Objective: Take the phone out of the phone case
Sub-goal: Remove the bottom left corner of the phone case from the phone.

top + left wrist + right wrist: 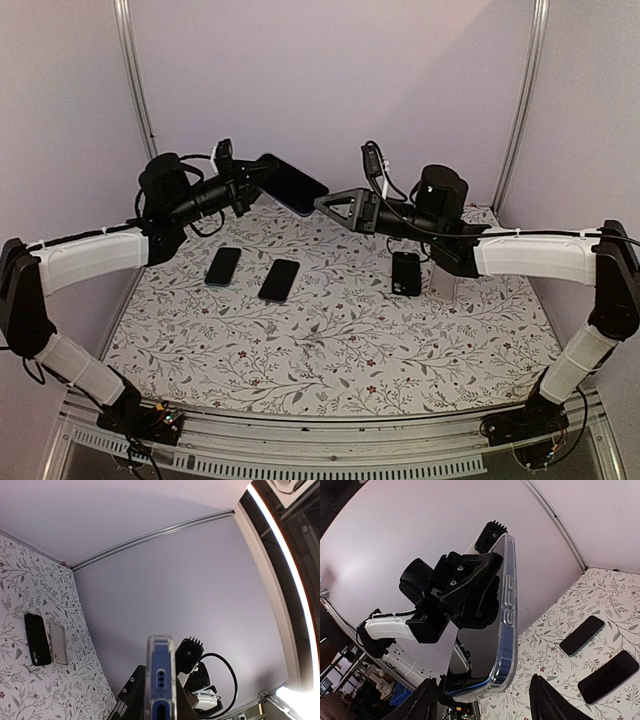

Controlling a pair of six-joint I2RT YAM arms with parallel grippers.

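— Where?
— Aloft, upper centre of the top view: phone (290, 184) in its case (509, 605), clamped across its faces by the left gripper (250, 182). Right gripper (322, 203) parted wide, holding nothing, just off the free end.
— Pointing?
— Long axis upper left to lower right, free end toward the right gripper.
— Risk?
— Could twist or slip out of that one grip under a hard tug on the case. Then a drop to the bench (330, 340).

Clamped the phone (487, 630) in its case (509, 600) with the left gripper (467, 592).
Held the right gripper (484, 681) parted near its lower end.
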